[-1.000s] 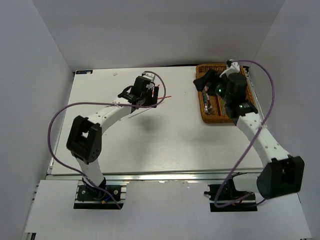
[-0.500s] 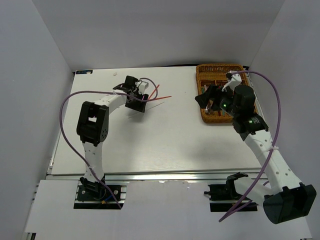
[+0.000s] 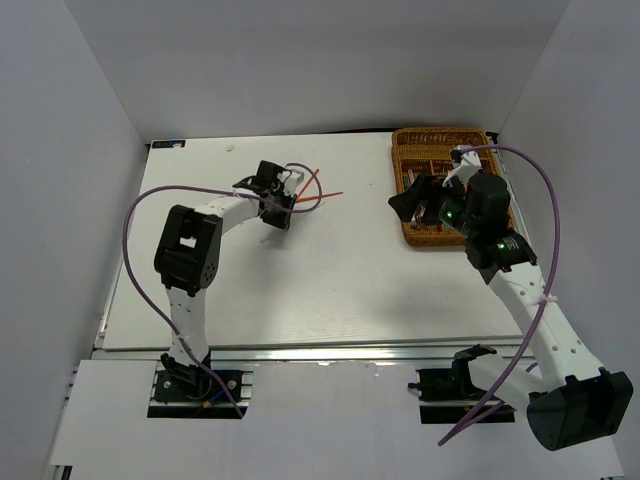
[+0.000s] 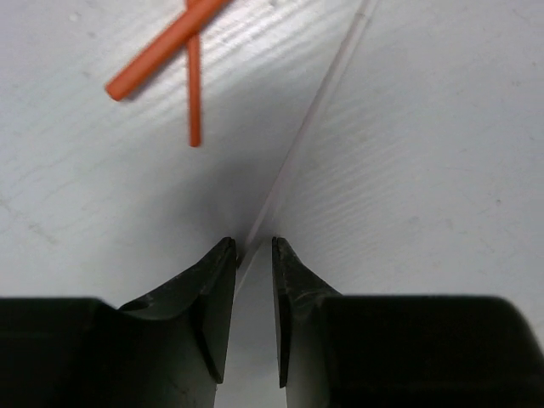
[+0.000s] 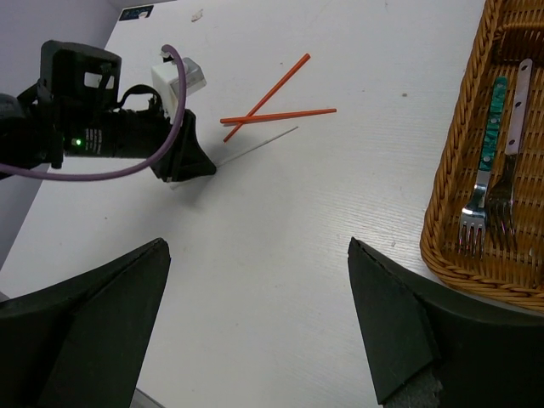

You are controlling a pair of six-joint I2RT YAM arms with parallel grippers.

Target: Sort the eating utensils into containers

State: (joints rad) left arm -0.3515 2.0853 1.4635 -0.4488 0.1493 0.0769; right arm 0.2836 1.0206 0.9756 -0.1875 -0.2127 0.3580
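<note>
A thin silver chopstick (image 4: pixel 314 110) lies on the white table and runs in between the fingers of my left gripper (image 4: pixel 253 246), which is down at the table with its jaws nearly together around the chopstick's near end. The same chopstick shows in the right wrist view (image 5: pixel 263 142). Two crossed red chopsticks (image 3: pixel 316 189) lie just beyond it, also in the left wrist view (image 4: pixel 166 47). My right gripper (image 5: pixel 257 255) is wide open and empty high above the left edge of the brown wicker tray (image 3: pixel 441 133).
In the right wrist view the tray's near wall (image 5: pixel 450 195) holds a green-handled fork (image 5: pixel 489 136) and a silver fork (image 5: pixel 507 183) in a long slot. My left arm's purple cable (image 3: pixel 150 200) loops over the table's left side.
My left gripper has dropped to the table and moved left to the silver chopstick's end. My right gripper has shifted a little toward the near side.
</note>
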